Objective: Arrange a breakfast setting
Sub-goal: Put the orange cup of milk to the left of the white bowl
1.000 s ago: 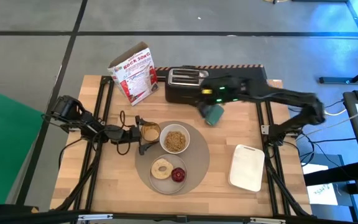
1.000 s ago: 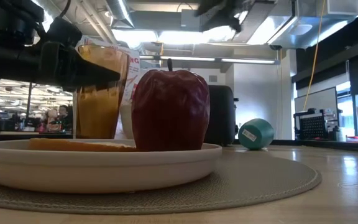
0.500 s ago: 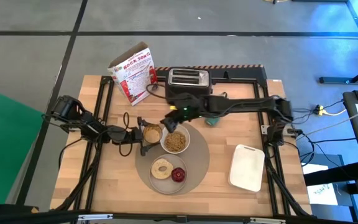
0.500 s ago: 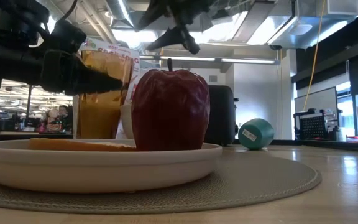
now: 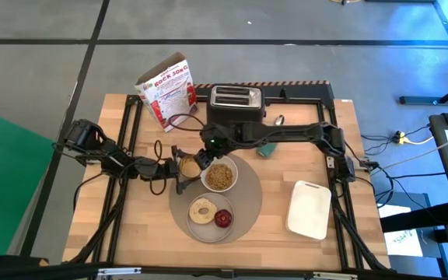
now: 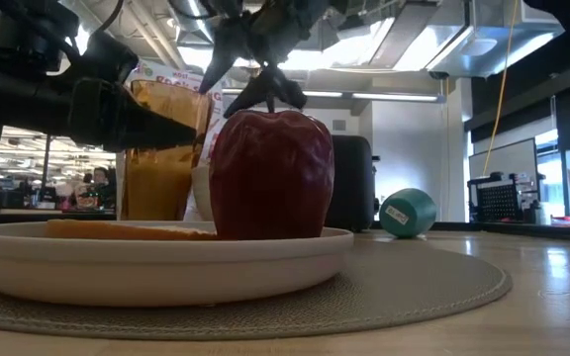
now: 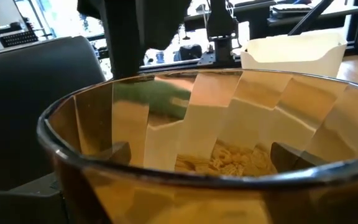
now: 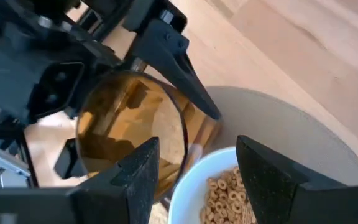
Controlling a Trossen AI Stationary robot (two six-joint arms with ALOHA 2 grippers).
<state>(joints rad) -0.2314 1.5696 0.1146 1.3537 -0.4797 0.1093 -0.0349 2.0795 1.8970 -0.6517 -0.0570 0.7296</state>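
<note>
My rig: 2 black jointed arms with black cables; the right hand (image 8: 194,180) shows 2 dark, wedge-shaped fingers (image 8: 268,180) with matte faces.

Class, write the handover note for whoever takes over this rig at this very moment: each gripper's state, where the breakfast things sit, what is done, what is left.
Left gripper: jaws wide around the amber cup, which stands at the placemat's edge.
Right gripper: open, empty, hovering over the cup and the white bowl.
Done: bowl filled with cereal on the placemat; bagel and red apple on the small plate in front of it.
Not in the setting: toaster, cereal box, teal object, white tray.
Left: free the cup and withdraw both arms. A spoon is visible.
</note>
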